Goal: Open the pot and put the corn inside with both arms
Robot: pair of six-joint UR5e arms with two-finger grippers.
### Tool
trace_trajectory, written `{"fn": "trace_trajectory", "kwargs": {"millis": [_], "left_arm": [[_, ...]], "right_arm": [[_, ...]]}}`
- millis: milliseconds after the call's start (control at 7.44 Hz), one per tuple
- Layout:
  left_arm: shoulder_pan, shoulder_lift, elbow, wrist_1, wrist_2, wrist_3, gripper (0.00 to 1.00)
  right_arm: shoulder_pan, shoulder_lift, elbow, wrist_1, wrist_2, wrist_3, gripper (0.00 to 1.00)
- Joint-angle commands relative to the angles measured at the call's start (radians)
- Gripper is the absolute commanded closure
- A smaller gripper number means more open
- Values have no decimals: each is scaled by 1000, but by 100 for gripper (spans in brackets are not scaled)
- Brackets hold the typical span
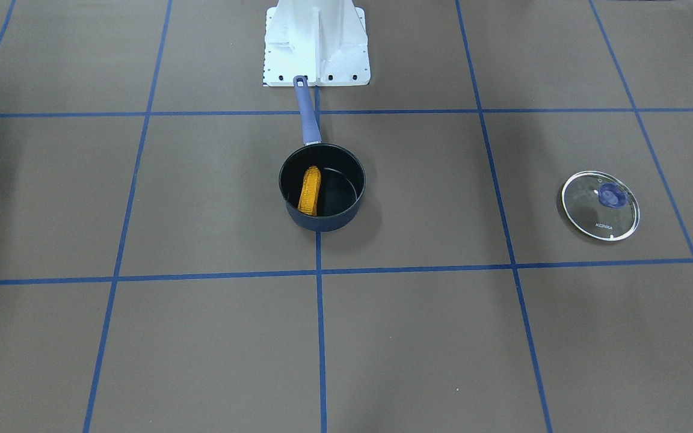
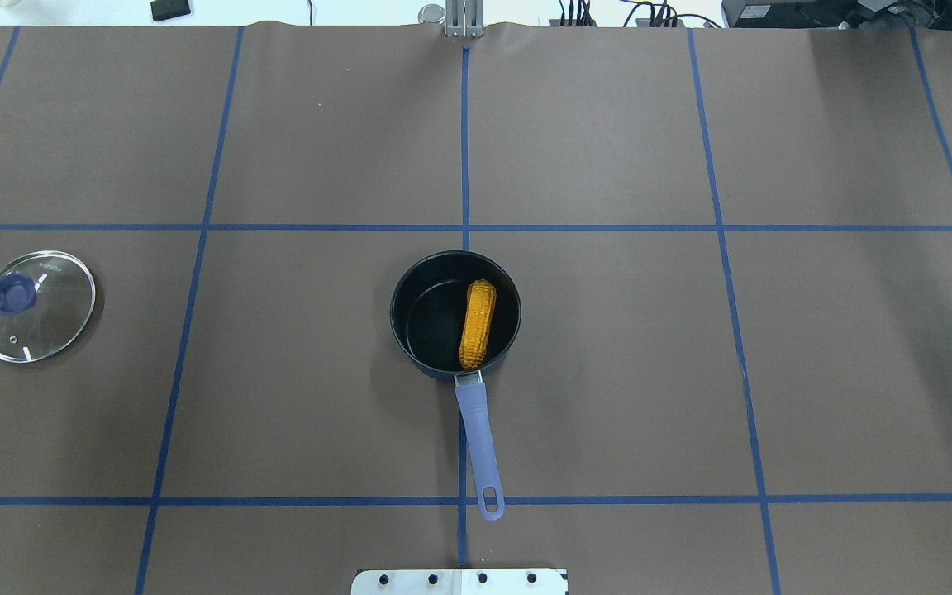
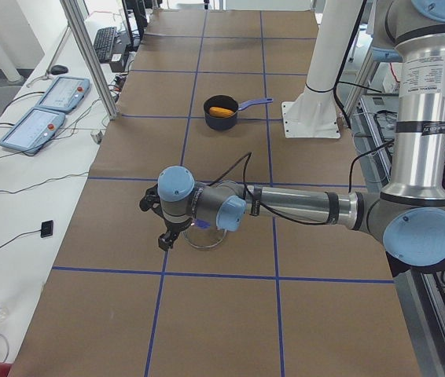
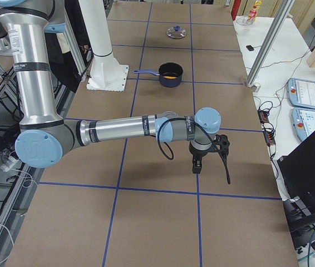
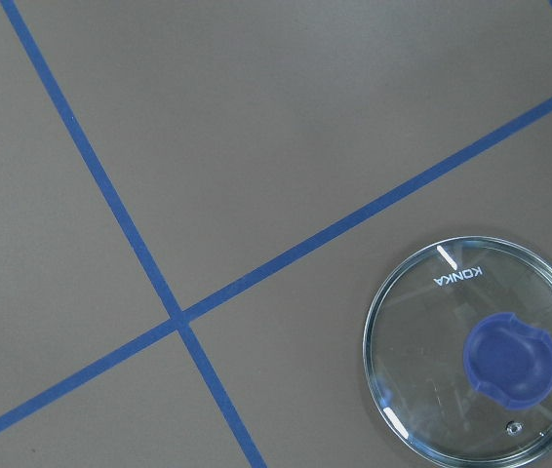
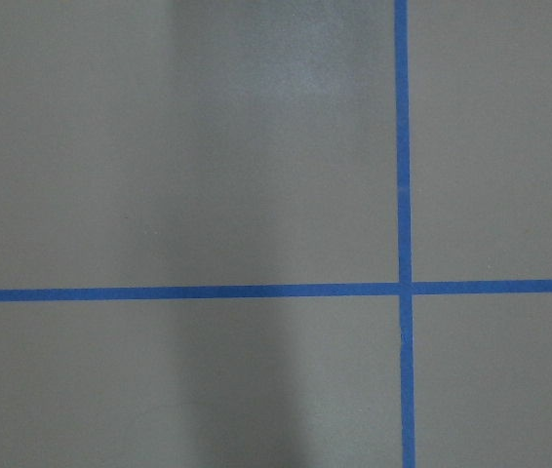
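Corn (image 2: 478,324) lies inside the pot (image 2: 426,318), lengthwise along the robot's-right side of the black floor, with 1 end near the wall by the handle. The pot stands upright at mid-table on the centre tape line, handle toward the white base block (image 2: 459,581); nothing touches it. The lid (image 2: 35,306) is off and lies flat on the table (image 2: 608,372), knob up, well apart from the pot on the robot's left. Judged parked there to leave the pot mouth free for the drop and to keep the 2 arms from crossing. The left arm (image 3: 301,206) reaches out well above the table, left hand (image 3: 166,236) pointing down, above and just beside the lid. Its wrist view looks straight down on the lid with no fingers in frame. The right arm (image 4: 118,129) is stretched out likewise on the robot's right, right hand (image 4: 197,166) over bare table, well apart from the pot. Both hands show clearly in side views only, and both are spread open. Neither appears to carry anything. Judgement: both steps look done, 0 left, with the hands clear of the pot.
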State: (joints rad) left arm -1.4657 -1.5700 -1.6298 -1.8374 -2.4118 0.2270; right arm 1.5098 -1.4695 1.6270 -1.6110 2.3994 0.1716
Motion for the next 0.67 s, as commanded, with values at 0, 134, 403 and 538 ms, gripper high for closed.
{"fn": "trace_trajectory", "kwargs": {"millis": [0, 134, 403, 538], "left_arm": [[1, 1, -2, 1, 0, -2, 3], [1, 1, -2, 1, 0, -2, 3], [-1, 2, -4, 1, -1, -2, 3], [-1, 2, -7, 1, -1, -2, 3]], "right_arm": [[1, 8, -4, 0, -3, 3, 0], [1, 6, 10, 0, 3, 3, 0], [1, -9, 17, 0, 3, -4, 0], [1, -8, 17, 0, 3, -6, 0]]}}
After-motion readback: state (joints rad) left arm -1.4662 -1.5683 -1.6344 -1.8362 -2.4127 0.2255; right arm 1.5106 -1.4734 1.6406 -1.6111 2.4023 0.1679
